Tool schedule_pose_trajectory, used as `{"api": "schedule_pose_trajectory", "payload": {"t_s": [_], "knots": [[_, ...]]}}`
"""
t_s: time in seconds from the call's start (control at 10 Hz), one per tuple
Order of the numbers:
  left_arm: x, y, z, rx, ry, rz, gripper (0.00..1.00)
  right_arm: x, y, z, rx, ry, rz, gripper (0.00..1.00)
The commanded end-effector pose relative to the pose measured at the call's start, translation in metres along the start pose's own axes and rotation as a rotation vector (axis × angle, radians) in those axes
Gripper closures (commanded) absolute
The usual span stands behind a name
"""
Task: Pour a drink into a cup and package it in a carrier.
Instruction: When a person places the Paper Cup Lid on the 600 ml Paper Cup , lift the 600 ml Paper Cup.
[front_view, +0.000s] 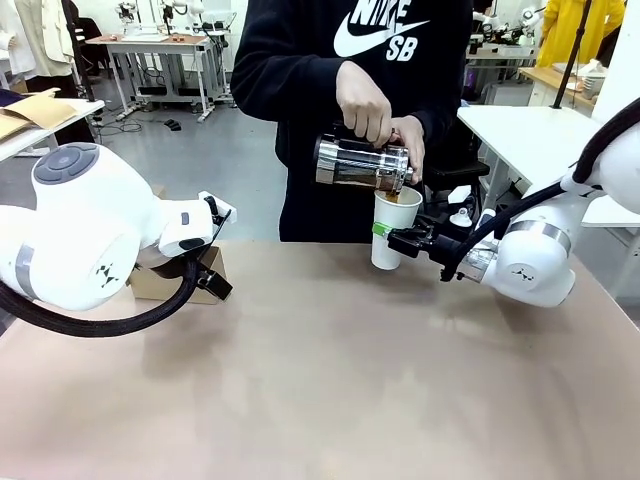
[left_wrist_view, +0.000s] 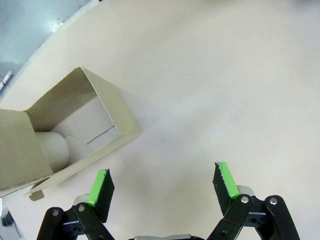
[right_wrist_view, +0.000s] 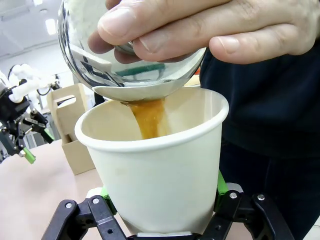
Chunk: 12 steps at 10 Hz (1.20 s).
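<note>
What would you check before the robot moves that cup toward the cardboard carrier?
1. Grip: right pincer shut on the cup: ok.
2. The cup stands upright: ok.
3. Pouring finished: not ok; the drink streams from the pitcher in the person's hand.
4. Fill level: cannot tell.
5. Helper arm: left pincer open, empty, over the table beside the carrier: ok.

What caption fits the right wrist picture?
A hand tips the pitcher, pouring brown drink into the white cup held by the right pincer.
</note>
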<state>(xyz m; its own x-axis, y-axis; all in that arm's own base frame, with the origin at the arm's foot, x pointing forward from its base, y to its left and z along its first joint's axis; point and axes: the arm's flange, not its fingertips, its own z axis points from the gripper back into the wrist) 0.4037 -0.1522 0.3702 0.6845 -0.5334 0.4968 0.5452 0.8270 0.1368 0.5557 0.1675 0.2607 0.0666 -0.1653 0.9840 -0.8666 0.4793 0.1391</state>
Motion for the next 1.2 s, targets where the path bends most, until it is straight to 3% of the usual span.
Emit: {"api": "schedule_pose_trajectory", "payload": {"t_s": [0.0,1.1], "knots": [[-0.0001,0.0002,0.0002,-0.001,-0.001,0.001,0.0,0.0013,0.0009,-0.0017,-0.001,0.003,0.002,0.19],[-0.0001,0.0002,0.0002,-0.001,-0.001,0.001,0.0,0.0013,0.0009,-0.0017,-0.001,0.003,0.002,0.19]]}}
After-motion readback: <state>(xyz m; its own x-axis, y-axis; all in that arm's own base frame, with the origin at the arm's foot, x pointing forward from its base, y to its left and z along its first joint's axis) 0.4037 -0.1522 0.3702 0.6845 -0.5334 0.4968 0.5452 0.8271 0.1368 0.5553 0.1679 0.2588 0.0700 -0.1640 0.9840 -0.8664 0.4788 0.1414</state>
